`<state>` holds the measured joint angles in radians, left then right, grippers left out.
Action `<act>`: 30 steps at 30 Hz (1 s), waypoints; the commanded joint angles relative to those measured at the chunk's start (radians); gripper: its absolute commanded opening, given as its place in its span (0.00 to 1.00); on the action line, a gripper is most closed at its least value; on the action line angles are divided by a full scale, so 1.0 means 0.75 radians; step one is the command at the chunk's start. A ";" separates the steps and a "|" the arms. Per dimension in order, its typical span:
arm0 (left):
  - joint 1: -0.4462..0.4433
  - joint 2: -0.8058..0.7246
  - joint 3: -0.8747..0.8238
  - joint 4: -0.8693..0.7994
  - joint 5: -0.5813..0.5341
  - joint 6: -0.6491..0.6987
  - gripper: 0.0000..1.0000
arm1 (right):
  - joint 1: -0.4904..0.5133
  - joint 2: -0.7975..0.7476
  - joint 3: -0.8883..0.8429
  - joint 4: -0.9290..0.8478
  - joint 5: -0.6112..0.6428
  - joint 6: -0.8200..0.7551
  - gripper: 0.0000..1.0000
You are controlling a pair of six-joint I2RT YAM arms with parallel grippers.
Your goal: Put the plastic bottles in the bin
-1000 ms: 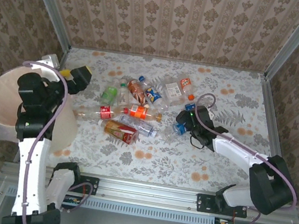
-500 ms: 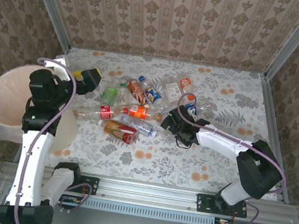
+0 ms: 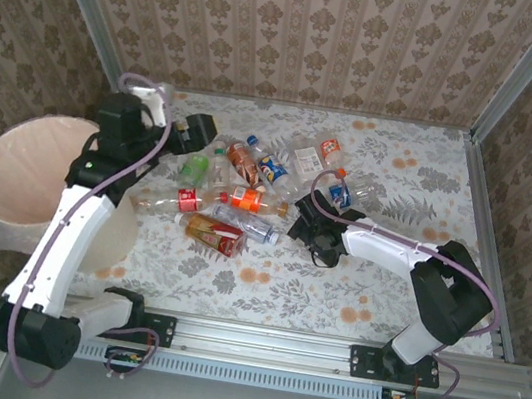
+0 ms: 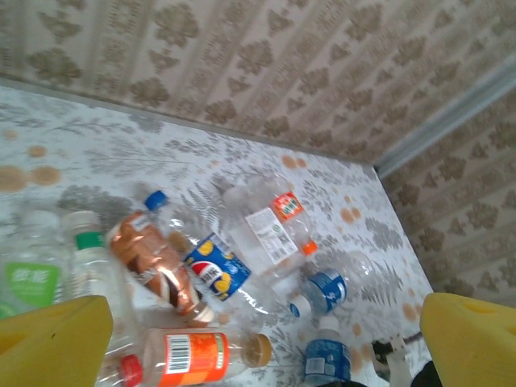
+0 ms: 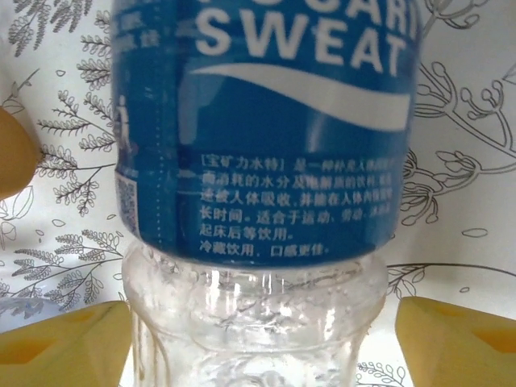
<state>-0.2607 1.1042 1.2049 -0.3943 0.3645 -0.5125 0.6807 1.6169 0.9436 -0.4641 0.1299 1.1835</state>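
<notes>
Robot test cell, a boxed-in lab rig | beige damask wallpaper panels (image 3: 312,35) serve as walls, framed by bare aluminium corner posts (image 3: 520,78) | grey-and-orange floral printed worktop (image 3: 383,289) | white-and-black left robot arm (image 3: 61,248) and right robot arm (image 3: 390,248) bolted along a silver aluminium rail (image 3: 263,344) at the near edge

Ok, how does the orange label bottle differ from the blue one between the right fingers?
The clear plastic bottle with the orange label lies among other bottles; the clear plastic bottle with the blue label lies between the open fingers of the right gripper. The orange label shows a barcode, the blue one white lettering. Both lie on the table.
</notes>
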 commanded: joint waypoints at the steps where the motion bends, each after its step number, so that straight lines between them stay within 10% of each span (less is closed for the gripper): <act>1: -0.126 0.068 0.066 -0.013 -0.067 0.130 1.00 | -0.019 -0.008 -0.015 -0.058 0.004 0.002 0.81; 13: -0.405 0.272 0.138 -0.031 -0.084 0.210 1.00 | -0.061 0.002 -0.059 0.031 -0.070 -0.103 0.63; 30: -0.436 0.240 -0.191 0.264 -0.062 0.044 1.00 | -0.067 -0.359 -0.219 0.311 -0.096 -0.622 0.39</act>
<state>-0.5819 1.3071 1.0775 -0.2695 0.2489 -0.4549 0.6327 1.4300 0.8127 -0.3195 0.0853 0.8169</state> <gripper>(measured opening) 0.999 0.563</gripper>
